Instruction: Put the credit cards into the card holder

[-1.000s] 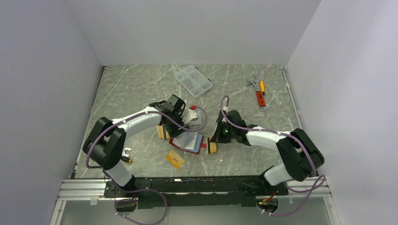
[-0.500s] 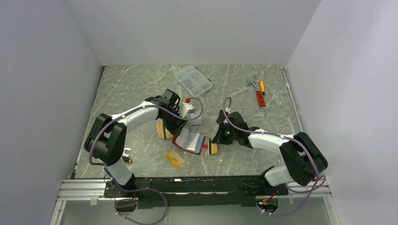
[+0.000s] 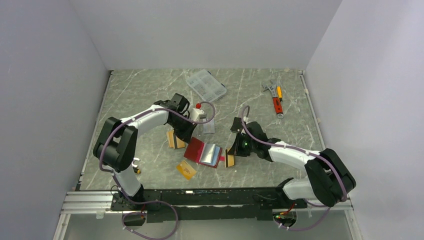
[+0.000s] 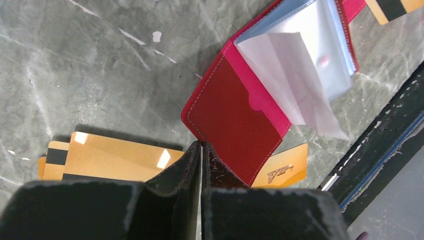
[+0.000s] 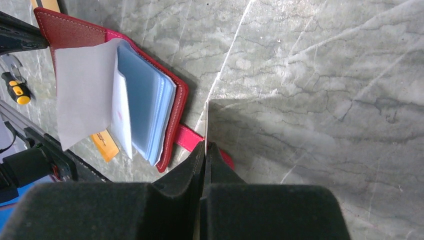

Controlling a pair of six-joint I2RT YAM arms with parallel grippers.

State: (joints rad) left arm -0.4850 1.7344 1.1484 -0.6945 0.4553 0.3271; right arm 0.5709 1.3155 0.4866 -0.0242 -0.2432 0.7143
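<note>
My left hand (image 3: 189, 137) comes down on the far-left corner of the open red card holder (image 3: 195, 149), tips touching its cover. The holder's clear sleeves lie toward my right hand (image 3: 232, 152), which is closed, with a striped gold card (image 3: 229, 159) tilted at its tips. Stacked gold cards (image 3: 173, 140) lie just left of my left hand, and a single gold card (image 3: 186, 170) lies nearer me. A clear compartment box (image 3: 205, 85) and hand tools (image 3: 274, 97) sit well beyond both hands on the marbled surface (image 3: 140, 95).

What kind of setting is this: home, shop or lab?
Probably a lab test cell: plain white walls box in a marble-patterned table, two robot arms are bolted to a metal rail, and a clear parts box lies nearby.
</note>
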